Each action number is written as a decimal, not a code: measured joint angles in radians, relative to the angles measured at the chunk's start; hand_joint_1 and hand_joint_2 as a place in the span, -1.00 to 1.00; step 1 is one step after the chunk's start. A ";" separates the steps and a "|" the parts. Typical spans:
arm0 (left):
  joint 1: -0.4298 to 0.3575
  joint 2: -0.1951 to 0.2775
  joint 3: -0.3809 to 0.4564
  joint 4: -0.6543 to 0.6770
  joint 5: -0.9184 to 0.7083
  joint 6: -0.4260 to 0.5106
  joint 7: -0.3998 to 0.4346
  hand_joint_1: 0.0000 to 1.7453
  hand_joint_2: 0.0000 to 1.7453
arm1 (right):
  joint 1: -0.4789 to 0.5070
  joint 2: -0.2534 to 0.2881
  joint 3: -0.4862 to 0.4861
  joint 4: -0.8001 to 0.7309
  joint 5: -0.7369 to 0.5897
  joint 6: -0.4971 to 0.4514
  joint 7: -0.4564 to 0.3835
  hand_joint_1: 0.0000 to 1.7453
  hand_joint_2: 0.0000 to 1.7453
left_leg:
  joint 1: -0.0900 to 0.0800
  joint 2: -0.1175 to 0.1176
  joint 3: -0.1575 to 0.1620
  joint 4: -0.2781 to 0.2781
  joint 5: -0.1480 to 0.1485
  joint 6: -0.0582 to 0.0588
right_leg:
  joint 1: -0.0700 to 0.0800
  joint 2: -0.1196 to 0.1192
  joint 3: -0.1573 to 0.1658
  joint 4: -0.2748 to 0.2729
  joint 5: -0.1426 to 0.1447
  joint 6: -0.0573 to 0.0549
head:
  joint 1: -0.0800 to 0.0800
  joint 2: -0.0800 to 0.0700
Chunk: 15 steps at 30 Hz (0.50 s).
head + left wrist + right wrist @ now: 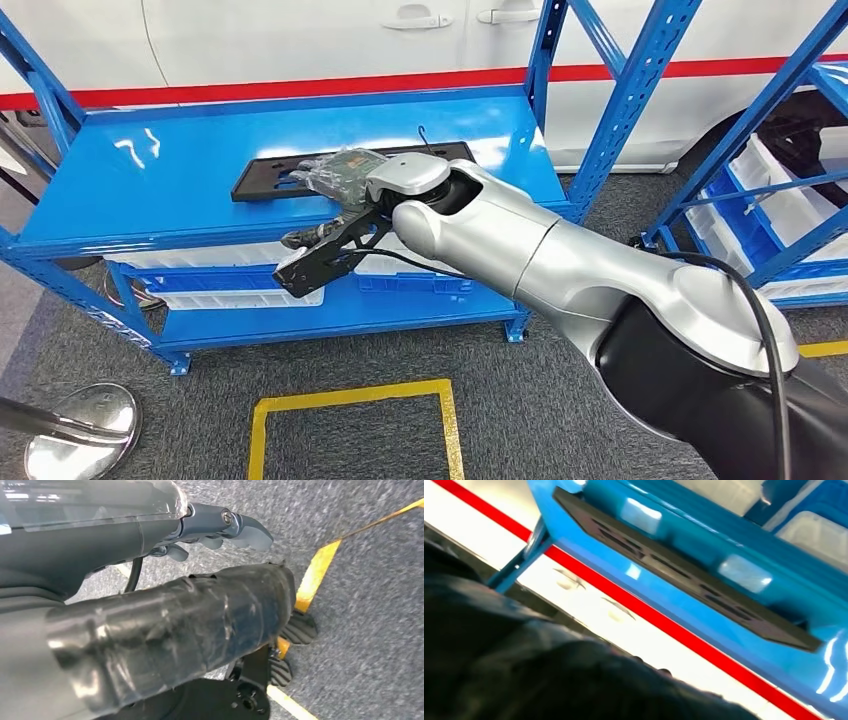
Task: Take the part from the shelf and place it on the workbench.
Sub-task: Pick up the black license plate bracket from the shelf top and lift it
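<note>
From the head view, your right hand (335, 172) reaches over the black part (270, 178) lying flat on the blue shelf (150, 190), its grip impossible to tell; the left wrist view shows your left hand (220, 527) hanging empty, fingers curled; the right wrist view shows the part untouched.

The part (300, 178) is lying flat on the top deck of the shelf (180, 190), directly under and ahead of the right hand (335, 172), which is reaching over its middle. Bins (250, 285) are sitting on the lower deck, below the hand. A vehicle (300, 40) is standing behind the shelf, beyond the hand. A second rack (770, 200) is standing to the hand's right.
</note>
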State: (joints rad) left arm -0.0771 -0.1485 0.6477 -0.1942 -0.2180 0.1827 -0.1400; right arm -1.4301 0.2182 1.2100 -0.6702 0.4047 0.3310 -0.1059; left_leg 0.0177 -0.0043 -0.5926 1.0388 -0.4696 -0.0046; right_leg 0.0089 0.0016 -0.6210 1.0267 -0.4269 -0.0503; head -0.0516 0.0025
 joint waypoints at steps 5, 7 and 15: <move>0.003 0.002 0.004 0.000 -0.005 0.003 0.002 -1.00 -1.00 | 0.014 -0.007 -0.003 0.012 0.013 -0.002 -0.014 -1.00 -1.00 | 0.006 0.001 -0.132 0.239 -0.089 -0.025 | -0.009 -0.002 0.019 -0.010 -0.007 -0.006 | -0.001 0.000; 0.003 0.004 0.007 0.000 -0.008 0.004 0.002 -1.00 -1.00 | 0.022 -0.013 -0.003 0.017 0.018 -0.001 -0.018 -1.00 -1.00 | 0.009 0.001 -0.132 0.209 -0.040 -0.031 | -0.012 -0.001 0.024 -0.002 -0.018 -0.001 | -0.001 0.000; 0.004 0.008 0.016 0.000 -0.026 0.006 0.008 -1.00 -1.00 | 0.039 -0.058 -0.002 0.026 0.045 -0.007 -0.035 -1.00 -1.00 | 0.010 -0.003 -0.036 0.002 0.036 0.005 | -0.008 0.001 0.025 0.033 -0.058 0.035 | 0.000 0.000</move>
State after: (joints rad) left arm -0.0733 -0.1400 0.6632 -0.1938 -0.2442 0.1890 -0.1320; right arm -1.3910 0.1600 1.2078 -0.6438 0.4500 0.3243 -0.1411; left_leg 0.0279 -0.0074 -0.6282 1.0404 -0.4338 0.0008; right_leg 0.0006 0.0029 -0.5965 1.0595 -0.4853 -0.0149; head -0.0514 0.0027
